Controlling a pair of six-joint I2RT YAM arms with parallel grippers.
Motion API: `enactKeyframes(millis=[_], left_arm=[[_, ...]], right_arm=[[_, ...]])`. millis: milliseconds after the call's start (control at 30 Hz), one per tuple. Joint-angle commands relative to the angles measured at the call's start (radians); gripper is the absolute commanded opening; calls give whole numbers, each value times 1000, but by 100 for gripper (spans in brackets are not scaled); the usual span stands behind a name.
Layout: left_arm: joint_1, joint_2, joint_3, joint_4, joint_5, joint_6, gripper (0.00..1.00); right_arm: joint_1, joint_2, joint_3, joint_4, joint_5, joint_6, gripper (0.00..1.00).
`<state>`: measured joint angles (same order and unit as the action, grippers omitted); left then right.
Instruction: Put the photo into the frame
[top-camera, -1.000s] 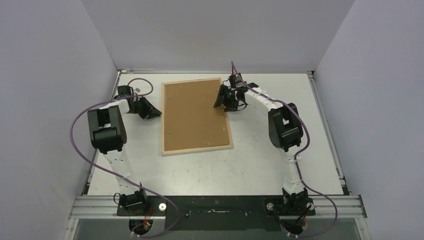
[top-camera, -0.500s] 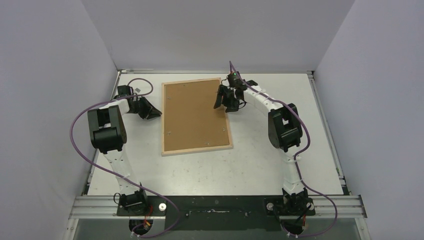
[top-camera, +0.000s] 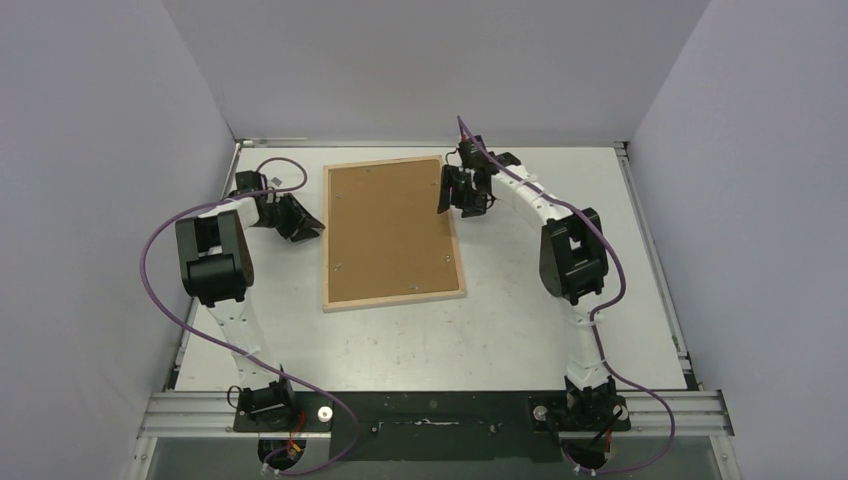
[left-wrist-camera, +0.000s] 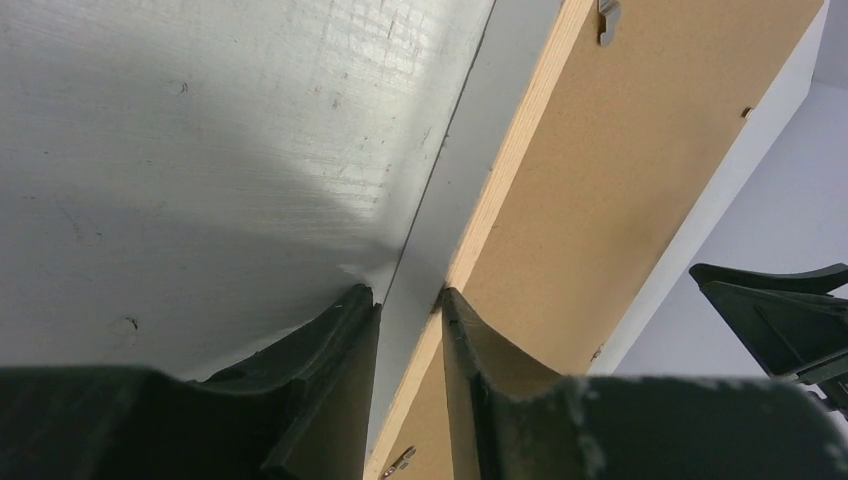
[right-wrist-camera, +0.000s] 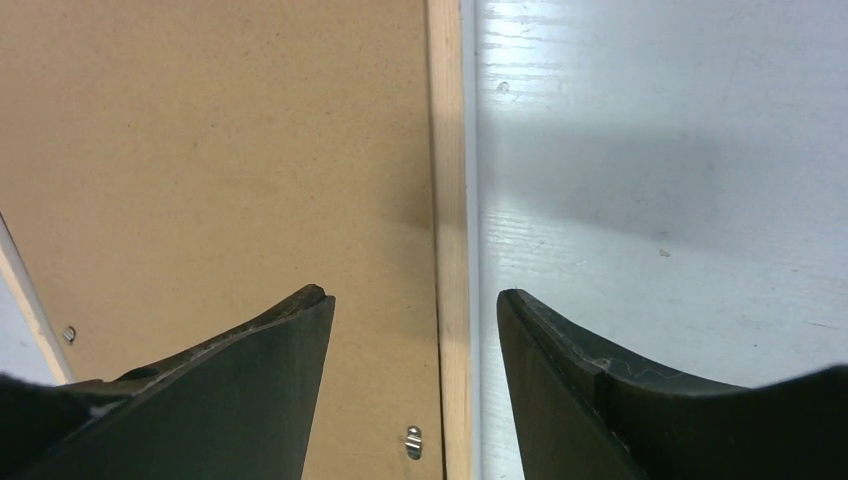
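The frame (top-camera: 395, 297) lies back-up on the table, its pale wood rim around a brown backing board (top-camera: 390, 225). The photo is hidden. My left gripper (top-camera: 308, 226) sits low at the frame's left edge. In the left wrist view its jaws (left-wrist-camera: 408, 292) stand a little apart, open, with the frame's white side and wood rim (left-wrist-camera: 510, 170) between the tips. My right gripper (top-camera: 445, 195) hangs open over the frame's right rim (right-wrist-camera: 450, 200) near the far corner. One finger (right-wrist-camera: 260, 340) is above the board, the other (right-wrist-camera: 560, 340) above the table.
Small metal clips (right-wrist-camera: 412, 440) hold the backing board (left-wrist-camera: 650, 150) in the frame. White walls close in the white table (top-camera: 540, 330) on three sides. Purple cables loop from both arms. The right gripper (left-wrist-camera: 780, 310) shows at the right of the left wrist view.
The left gripper's jaws have widened slightly at the frame's edge. The right gripper has shifted a little to the right and up. The frame has not moved.
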<state>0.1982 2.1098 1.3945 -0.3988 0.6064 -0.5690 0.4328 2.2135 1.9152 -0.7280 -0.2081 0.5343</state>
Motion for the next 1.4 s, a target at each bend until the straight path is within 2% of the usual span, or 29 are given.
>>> enactKeyframes(millis=[0, 133, 200, 367, 733, 1367], left_arm=[[0, 10, 31, -25, 9, 29, 29], [0, 5, 23, -14, 20, 29, 35], [0, 5, 20, -5, 28, 27, 36], [0, 12, 21, 5, 49, 23, 38], [-3, 43, 31, 0, 59, 11, 35], [-9, 46, 34, -5, 58, 9, 34]], right_arm=[[-14, -53, 6, -13, 44, -33, 61], [-14, -56, -7, -30, 78, -48, 53], [-15, -55, -14, -33, 85, -54, 46], [-17, -31, -12, -41, 76, -67, 40], [-16, 29, 2, -68, 37, -92, 42], [29, 97, 24, -94, -10, -140, 41]])
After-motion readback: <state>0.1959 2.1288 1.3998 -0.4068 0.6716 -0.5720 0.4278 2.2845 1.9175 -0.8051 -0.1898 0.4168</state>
